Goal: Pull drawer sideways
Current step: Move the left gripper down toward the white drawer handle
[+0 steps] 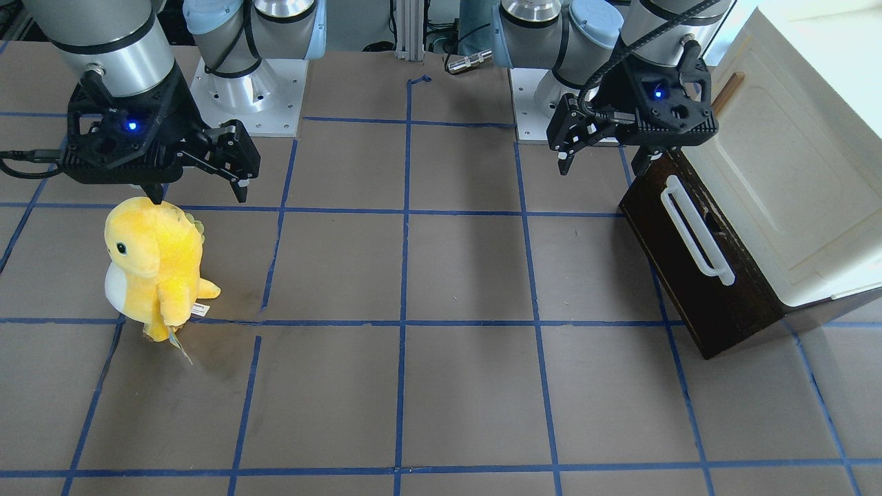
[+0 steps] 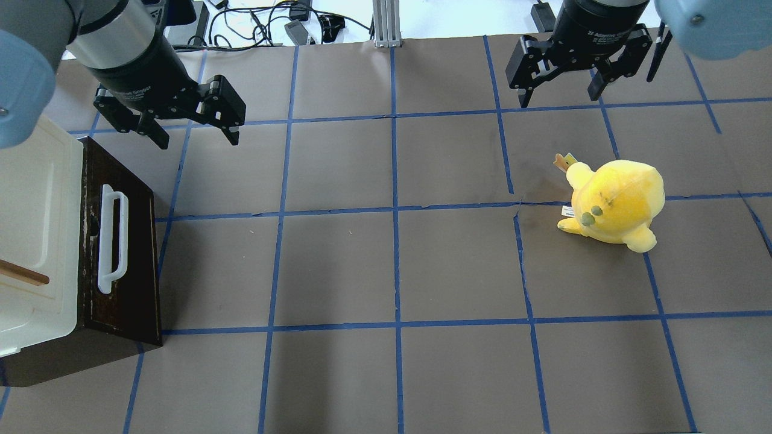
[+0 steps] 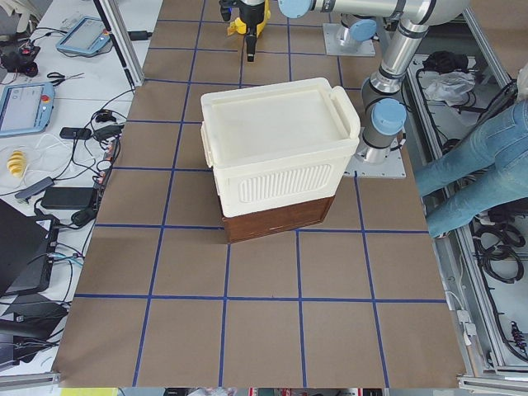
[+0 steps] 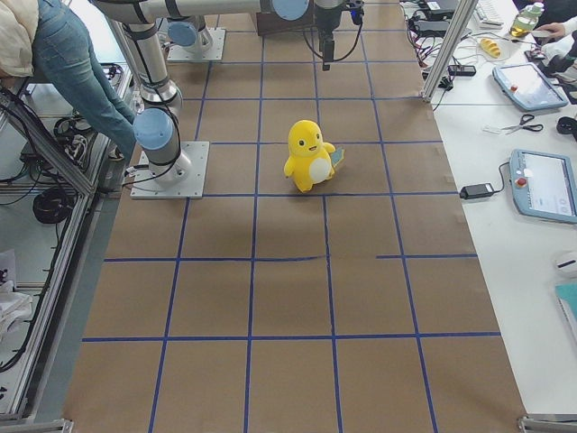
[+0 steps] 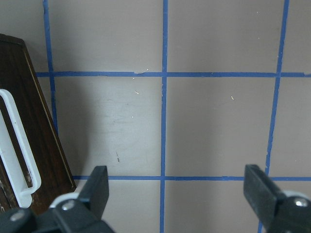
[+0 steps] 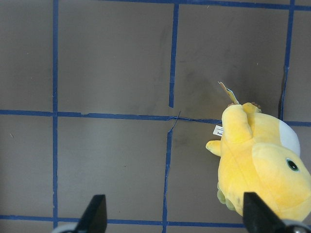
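The left hand (image 2: 198, 140) hung wide open and empty. The drawer (image 2: 140, 259) sat just beside and below it, untouched (flat, scuffed dark-brown wood front, long smooth white bar handle (image 2: 112, 238)). The right hand (image 2: 559, 97), also open and empty, hung well apart.

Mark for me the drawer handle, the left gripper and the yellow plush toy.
drawer handle (image 2: 105, 284): overhead view, lower end of the white bar.
left gripper (image 2: 198, 141): overhead view, midway between its open fingertips.
yellow plush toy (image 2: 618, 205): overhead view, middle of the toy.
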Motion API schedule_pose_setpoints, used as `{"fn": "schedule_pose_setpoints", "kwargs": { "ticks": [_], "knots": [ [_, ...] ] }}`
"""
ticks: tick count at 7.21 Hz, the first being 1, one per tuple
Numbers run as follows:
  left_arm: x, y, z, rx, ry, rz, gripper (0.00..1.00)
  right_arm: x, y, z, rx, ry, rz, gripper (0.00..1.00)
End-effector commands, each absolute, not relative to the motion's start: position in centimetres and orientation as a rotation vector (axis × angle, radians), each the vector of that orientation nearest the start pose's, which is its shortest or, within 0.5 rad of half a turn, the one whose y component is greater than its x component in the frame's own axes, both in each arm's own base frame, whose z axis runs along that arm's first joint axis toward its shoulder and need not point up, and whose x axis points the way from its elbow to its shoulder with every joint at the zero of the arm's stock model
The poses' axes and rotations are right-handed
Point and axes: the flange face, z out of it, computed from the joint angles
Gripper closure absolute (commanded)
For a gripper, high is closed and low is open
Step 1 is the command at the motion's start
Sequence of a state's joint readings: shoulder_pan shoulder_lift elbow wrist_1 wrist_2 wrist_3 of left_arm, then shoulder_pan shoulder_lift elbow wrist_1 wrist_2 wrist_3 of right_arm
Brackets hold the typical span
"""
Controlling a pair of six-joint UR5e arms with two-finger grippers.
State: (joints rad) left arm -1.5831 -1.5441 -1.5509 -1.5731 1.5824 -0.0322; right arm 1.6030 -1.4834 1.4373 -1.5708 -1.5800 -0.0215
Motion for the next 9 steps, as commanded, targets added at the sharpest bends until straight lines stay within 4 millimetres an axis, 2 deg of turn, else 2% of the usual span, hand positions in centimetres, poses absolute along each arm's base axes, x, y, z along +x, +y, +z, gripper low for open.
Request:
{"fn": "schedule_pose_setpoints", "kwargs": {
  "ticks": [1, 7, 9],
  "knots": [
    [-13.8, -48.1, 50.9, -0.029, 3.126, -0.063, 0.0, 14.9, -52.9, 50.9, -0.084, 3.149, -0.073, 0.0],
    [-13.9, -48.1, 50.6, -0.034, 3.128, -0.044, 0.0, 14.9, -52.9, 50.9, -0.084, 3.149, -0.073, 0.0],
    [-14.4, -49.7, 46.2, -0.035, 3.117, 0.086, 0.0, 14.9, -52.9, 50.9, -0.084, 3.149, -0.073, 0.0]
  ]
}}
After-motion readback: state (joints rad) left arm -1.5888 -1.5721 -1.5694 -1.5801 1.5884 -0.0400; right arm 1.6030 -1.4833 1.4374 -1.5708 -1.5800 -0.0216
